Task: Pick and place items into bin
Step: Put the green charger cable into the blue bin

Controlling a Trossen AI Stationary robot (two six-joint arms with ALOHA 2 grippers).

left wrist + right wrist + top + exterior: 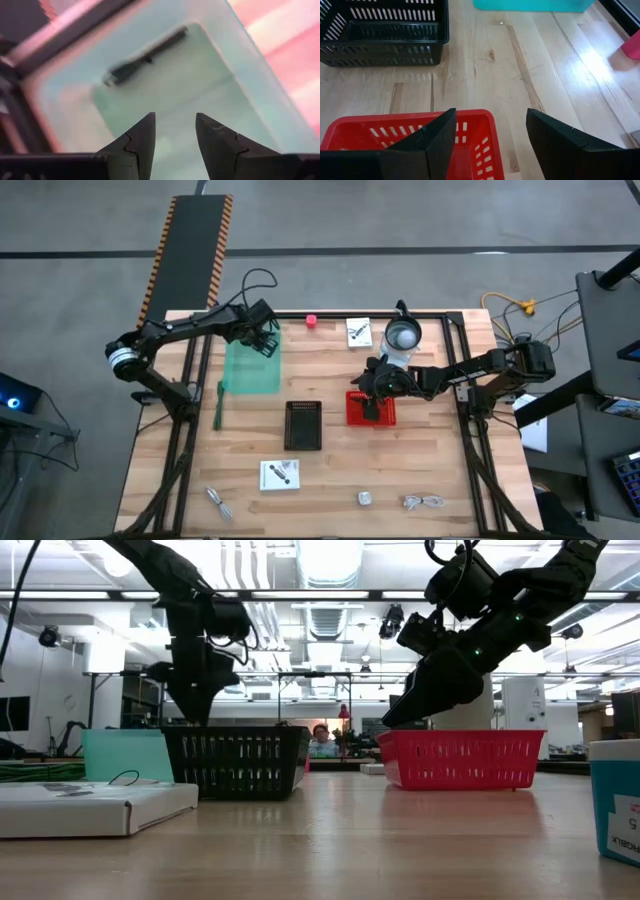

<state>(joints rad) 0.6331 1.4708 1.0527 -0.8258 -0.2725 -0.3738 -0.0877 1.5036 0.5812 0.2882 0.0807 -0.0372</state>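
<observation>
Wooden table (330,470). My left gripper (174,131) hangs over the teal bin (251,367), fingers parted, nothing between them; a black pen (145,56) lies in the bin just beyond. Black basket (303,425) mid-table. My right gripper (490,135) sits over the red basket (405,131), jaws wide, empty. A white box, a small white cube and cables lie along the near edge, too small to make out.
</observation>
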